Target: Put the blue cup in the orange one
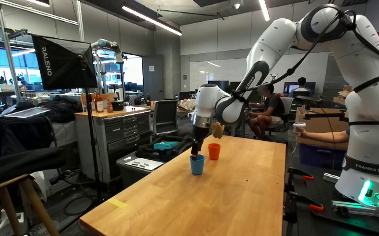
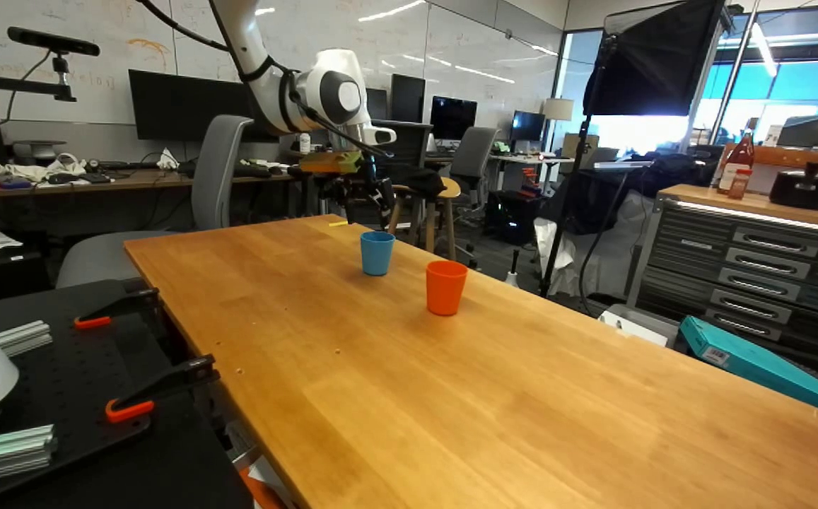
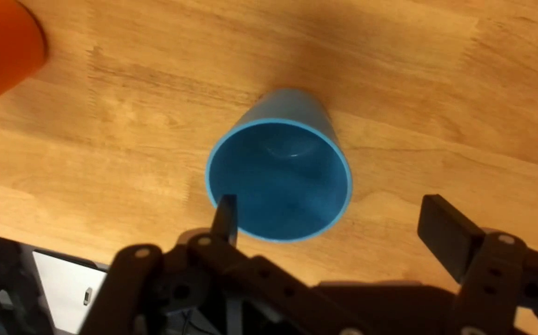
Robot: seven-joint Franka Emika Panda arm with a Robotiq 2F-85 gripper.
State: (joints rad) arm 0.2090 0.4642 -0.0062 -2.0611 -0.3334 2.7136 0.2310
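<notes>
The blue cup (image 1: 197, 166) stands upright on the table, its open mouth up. It also shows in an exterior view (image 2: 376, 256) and in the wrist view (image 3: 282, 181). The orange cup (image 1: 214, 151) stands upright a short way from it and shows in an exterior view (image 2: 445, 288). Only part of it is in the wrist view's upper left corner (image 3: 1, 51). My gripper (image 3: 331, 204) is open and empty, pointing down just above the blue cup (image 2: 368, 219). In the wrist view, one finger overlaps the blue cup's left rim; the other is off to its right, over the table.
The wooden table (image 1: 235, 196) carries both cups, which are near its long edge. A grey bin with a white lid (image 1: 143, 163) stands beside that edge. Clamps (image 2: 161, 385) hold on at the robot's side of the table.
</notes>
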